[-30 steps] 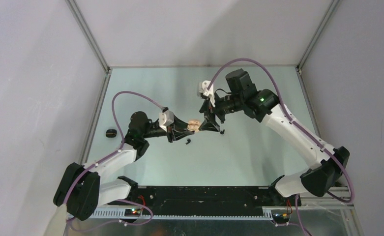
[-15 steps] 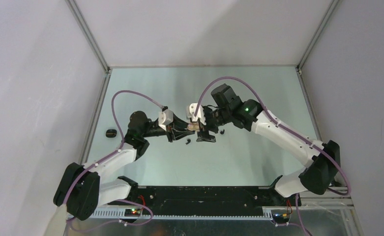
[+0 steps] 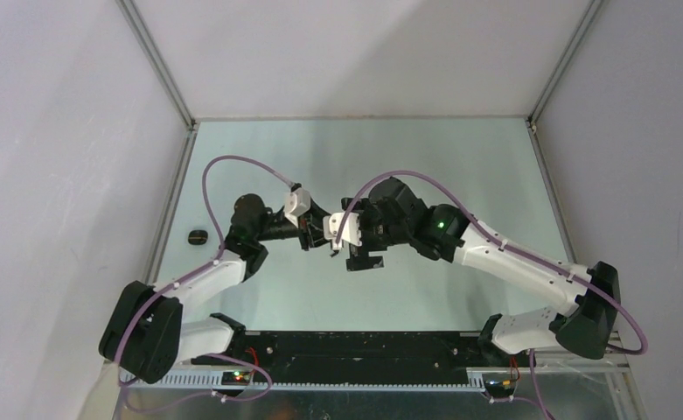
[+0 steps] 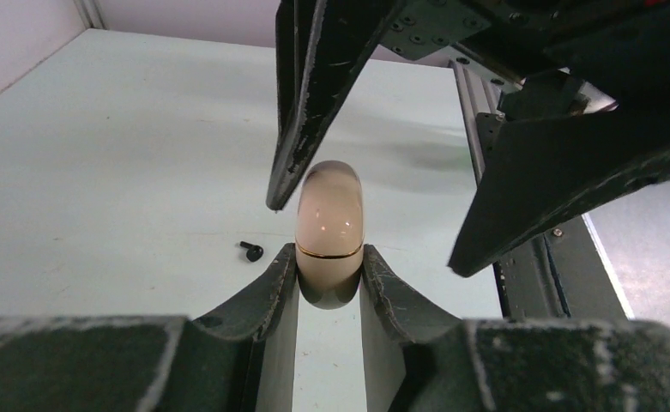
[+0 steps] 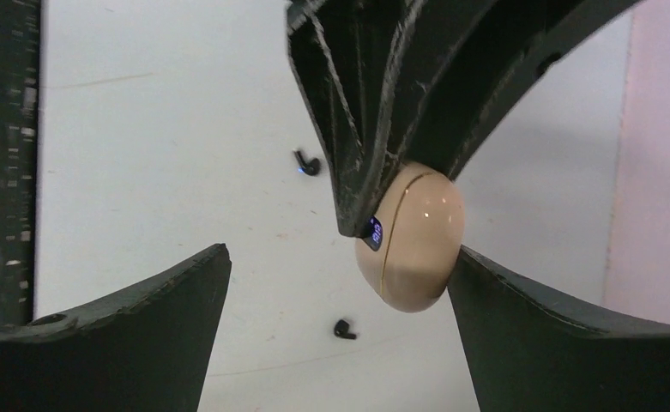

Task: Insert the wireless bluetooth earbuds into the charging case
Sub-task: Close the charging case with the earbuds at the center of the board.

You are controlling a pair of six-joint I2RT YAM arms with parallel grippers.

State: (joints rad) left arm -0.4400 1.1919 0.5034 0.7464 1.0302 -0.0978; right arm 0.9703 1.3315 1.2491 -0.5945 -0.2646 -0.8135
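1. Charging case (image 4: 329, 236), cream with a gold seam and its lid shut, sits pinched between the fingers of the left claw (image 4: 329, 262).
2. Right claw (image 5: 340, 257) gapes wide, one finger on each side of the case's free end; whether either finger touches it cannot be told.
3. One black earbud (image 5: 308, 163) and a second black earbud (image 5: 343, 329) lie loose on the table (image 5: 142, 129), apart from each other and outside the case.
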